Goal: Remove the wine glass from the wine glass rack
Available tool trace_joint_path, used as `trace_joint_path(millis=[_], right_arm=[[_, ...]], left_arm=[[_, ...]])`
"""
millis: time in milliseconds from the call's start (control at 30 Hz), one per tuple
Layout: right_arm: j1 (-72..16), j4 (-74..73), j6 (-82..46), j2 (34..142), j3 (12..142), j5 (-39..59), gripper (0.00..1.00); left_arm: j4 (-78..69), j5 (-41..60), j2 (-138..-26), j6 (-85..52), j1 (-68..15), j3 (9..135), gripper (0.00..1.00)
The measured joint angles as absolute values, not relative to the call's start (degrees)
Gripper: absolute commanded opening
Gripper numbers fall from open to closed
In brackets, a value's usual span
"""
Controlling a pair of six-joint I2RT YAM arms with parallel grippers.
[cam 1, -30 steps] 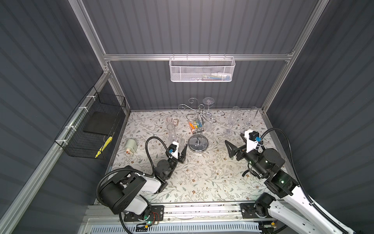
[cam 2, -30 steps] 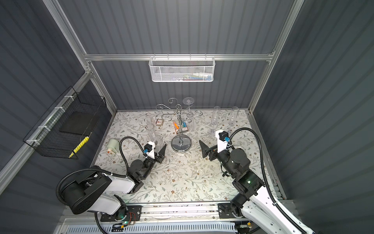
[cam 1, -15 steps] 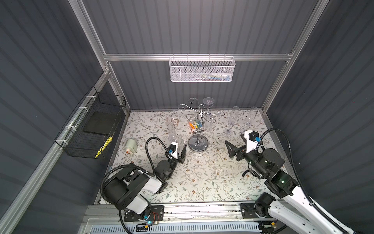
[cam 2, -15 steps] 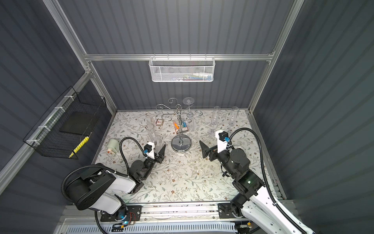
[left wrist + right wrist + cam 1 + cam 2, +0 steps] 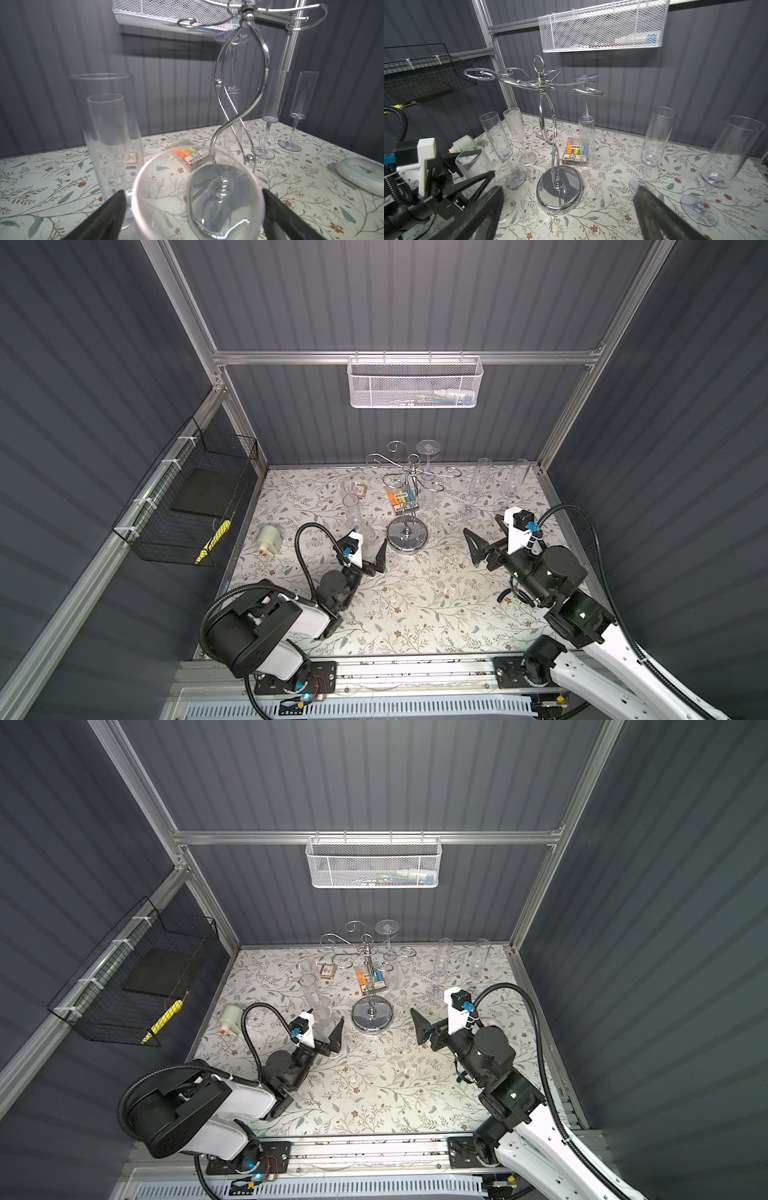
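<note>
Left gripper (image 5: 193, 192) stands spread wide around an upright wine glass (image 5: 197, 209) on the floral table (image 5: 415, 605), a gap showing beside one finger; right gripper (image 5: 568, 190) gapes empty. Just beyond, mid-table, stands the wine glass rack (image 5: 407, 533), a hanging flute (image 5: 586, 133) inverted on its rear arm. Grey ribbed walls (image 5: 374, 302) enclose; other flutes (image 5: 480, 479) are faint against the pattern.

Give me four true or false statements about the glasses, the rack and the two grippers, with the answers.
1. One wine glass hangs upside down from the wine glass rack. True.
2. The right gripper holds a glass. False: it is open and empty.
3. A glass sits between the open jaws of the left gripper. True.
4. The white mesh basket rests down beside the rack. False: it hangs from the rail on the back wall.
</note>
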State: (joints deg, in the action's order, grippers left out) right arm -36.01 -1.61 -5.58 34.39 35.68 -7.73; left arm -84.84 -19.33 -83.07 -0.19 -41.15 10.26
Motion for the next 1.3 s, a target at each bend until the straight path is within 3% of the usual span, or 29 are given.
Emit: trace_joint_path(millis=[233, 567, 767, 967, 1133, 1300], right_arm=[[-36.0, -0.4, -6.0, 34.6, 36.6, -7.8, 0.99], [-35.9, 5.9, -11.8, 41.1, 49.9, -16.6, 0.99], [-35.7, 8.3, -11.4, 51.7, 62.6, -17.0, 0.99], [-32.1, 9.0, -10.5, 57.6, 70.3, -11.9, 0.99], [-26.6, 12.5, -12.2, 62.8, 78.7, -6.7, 0.99], [-23.1, 13.5, -15.2, 63.6, 78.9, -2.0, 0.99]], left_arm=[[-69.4, -19.4, -64.9, 0.0, -41.1, 11.6, 1.00], [-31.2, -21.1, -42.6, 1.8, -41.1, 29.0, 1.00], [-13.4, -24.1, -43.5, 2.5, -41.1, 42.2, 1.00], [-2.5, -33.4, -47.9, 2.3, -41.1, 48.3, 1.00], [0.9, -36.9, -48.2, 1.8, -41.1, 50.1, 1.00], [0.8, -36.9, -47.8, 1.3, -41.1, 50.6, 1.00]])
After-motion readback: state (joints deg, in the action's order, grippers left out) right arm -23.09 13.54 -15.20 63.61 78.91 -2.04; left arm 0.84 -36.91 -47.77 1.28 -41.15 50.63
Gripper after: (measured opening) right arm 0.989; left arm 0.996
